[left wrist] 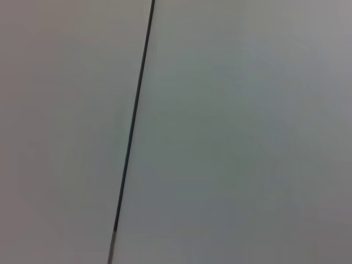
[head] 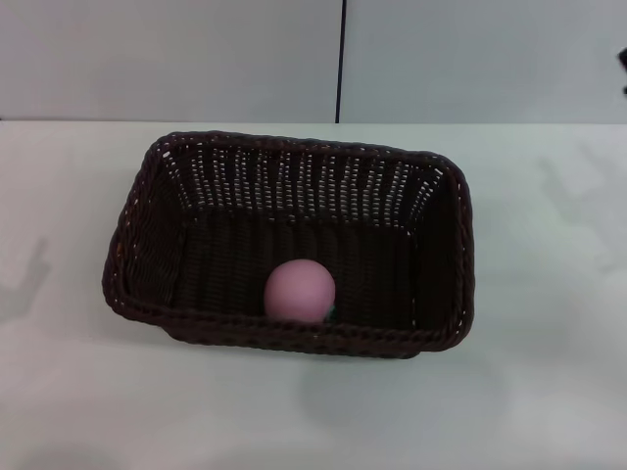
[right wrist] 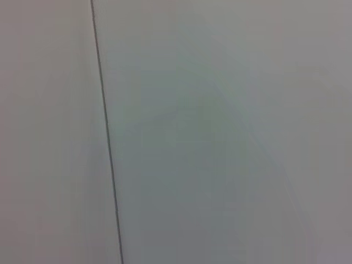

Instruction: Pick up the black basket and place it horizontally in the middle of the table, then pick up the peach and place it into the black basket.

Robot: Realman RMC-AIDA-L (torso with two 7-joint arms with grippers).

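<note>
The black basket (head: 147,235) lies lengthwise across the middle of the white table (head: 78,392) in the head view. The pink peach (head: 299,290) rests inside it on the basket floor, close to the near wall. Neither gripper shows in the head view, apart from a small dark bit of the right arm at the far right edge (head: 623,61). Both wrist views show only a plain grey wall with a thin dark seam, and no fingers.
A grey wall with a vertical dark seam (head: 341,59) stands behind the table. Faint arm shadows fall on the table at the left and right of the basket.
</note>
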